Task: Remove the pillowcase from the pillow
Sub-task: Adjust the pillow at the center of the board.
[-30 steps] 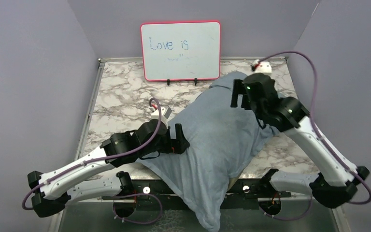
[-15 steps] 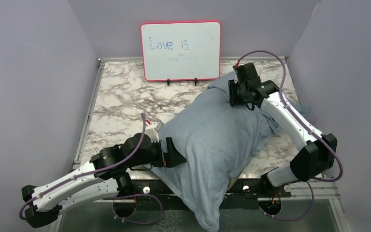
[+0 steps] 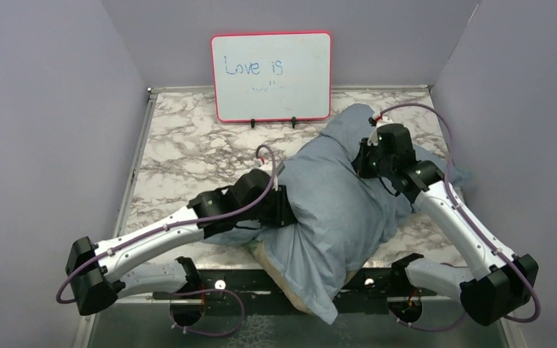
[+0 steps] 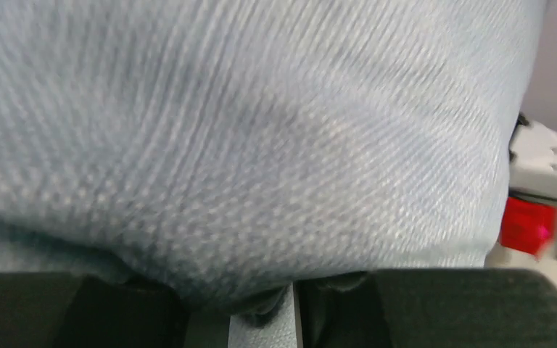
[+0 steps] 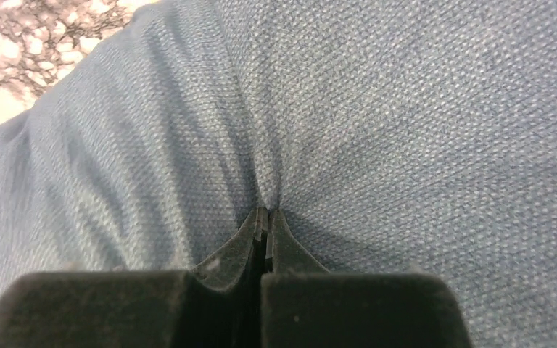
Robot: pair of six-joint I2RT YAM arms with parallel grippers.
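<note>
Step in hand, by judgement: securing a two-point hold on the cover before stripping it. Removal proper is not yet begun, since the dusty blue-grey thin cloth pillowcase [image 3: 337,210] still covers most of the plump pillow and only a strip of the pillow's own fabric shows. The cased pillow lies diagonally on the grey-veined white marble worktop [image 3: 181,145]. Its near end overhangs the near edge between the arm bases, where a tan strip of the pillow itself is visible. Nearest, the left jaws press into the left flank of the pillowcase at mid-length; the left wrist view shows a fold of the weave gathered between them, so they are grasping cloth. Farther back, the right jaws sit on the upper face toward the far right end, clenched tight on a thin pucker of the same cloth. Whether either grip takes cloth alone or filling as well cannot be told. The next move calls for finding the open end, not identifiable here, and drawing cloth toward it while the pillow is restrained. Beyond stands the red-framed whiteboard [image 3: 270,76], close to the pillowcase's far corner.
</note>
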